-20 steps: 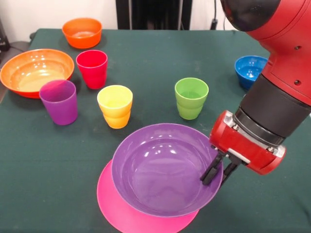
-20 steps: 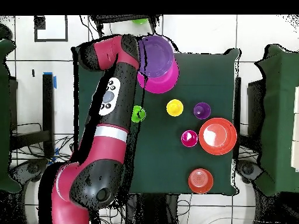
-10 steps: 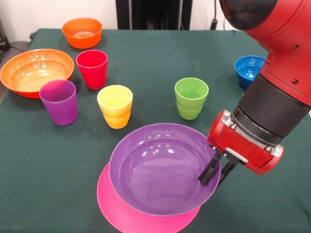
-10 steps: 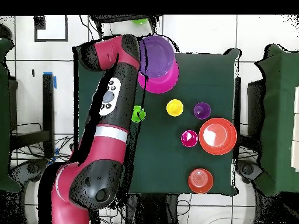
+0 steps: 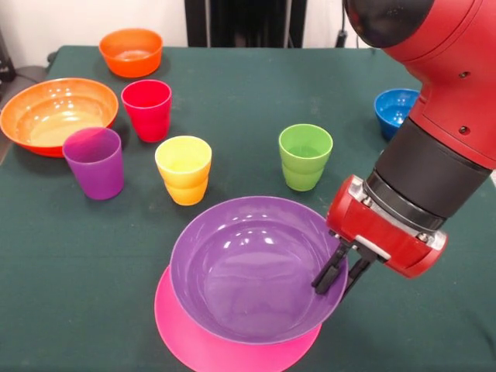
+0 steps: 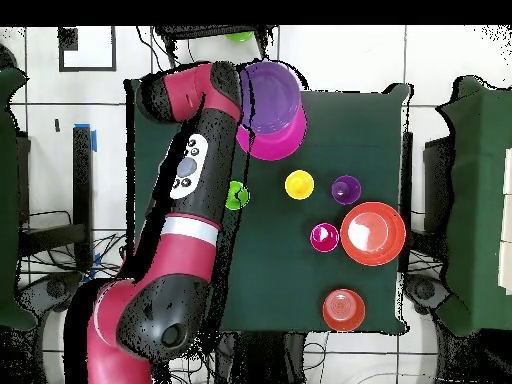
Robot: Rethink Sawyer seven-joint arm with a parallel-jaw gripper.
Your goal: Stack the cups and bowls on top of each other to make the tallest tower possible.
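Purple bowl held above the pink base, pinched at its rim.

Front view: the gripper [image 5: 339, 273] is clamped on the right rim of the purple bowl [image 5: 252, 267], one finger inside and one outside, and the bowl hangs off-centre over the flat pink plate [image 5: 180, 335]. Risk, as I judge it: let go here and the bowl could tip or slide off, or a drag could shove the base. The green cup [image 5: 304, 156] stands just behind the purple bowl, a likely bump.

Overhead view: the arm [image 6: 195, 175] covers the grasp; the purple bowl [image 6: 270, 95] overlaps the pink plate [image 6: 275, 143] at the worktop [image 6: 270, 270] edge, a drop hazard.
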